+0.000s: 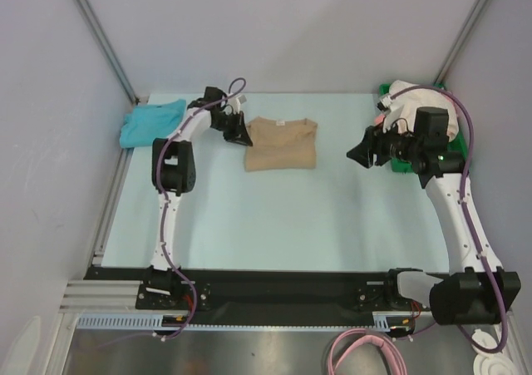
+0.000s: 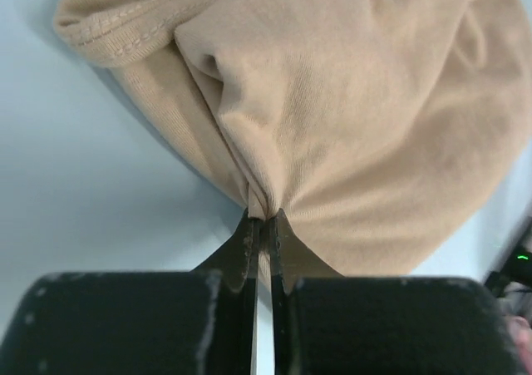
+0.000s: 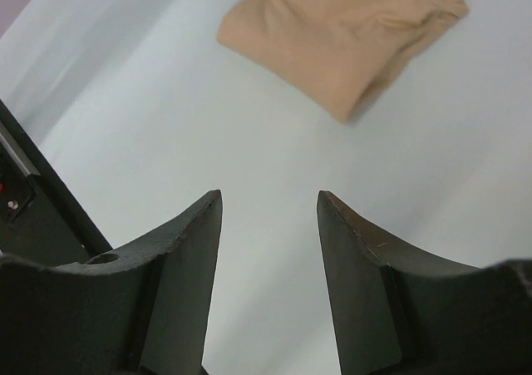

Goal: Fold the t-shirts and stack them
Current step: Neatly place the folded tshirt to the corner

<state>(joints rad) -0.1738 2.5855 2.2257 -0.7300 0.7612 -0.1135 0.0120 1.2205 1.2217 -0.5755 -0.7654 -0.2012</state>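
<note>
A folded tan t-shirt (image 1: 281,144) lies at the middle back of the table. My left gripper (image 1: 247,139) is at its left edge, shut on a pinch of the tan cloth (image 2: 332,125), which bunches into the fingertips (image 2: 249,235). A teal-blue t-shirt (image 1: 150,122) lies folded at the back left. A cream-white t-shirt (image 1: 424,101) and a bit of coral-pink one (image 1: 378,119) lie in the green tray. My right gripper (image 1: 356,154) hovers open to the right of the tan t-shirt (image 3: 341,34), nothing between its fingers (image 3: 193,250).
The green tray (image 1: 403,166) stands at the back right, partly hidden by my right arm. Grey walls and metal frame posts (image 1: 100,36) close in the table at the back and sides. A black rail (image 1: 283,285) runs along the near edge.
</note>
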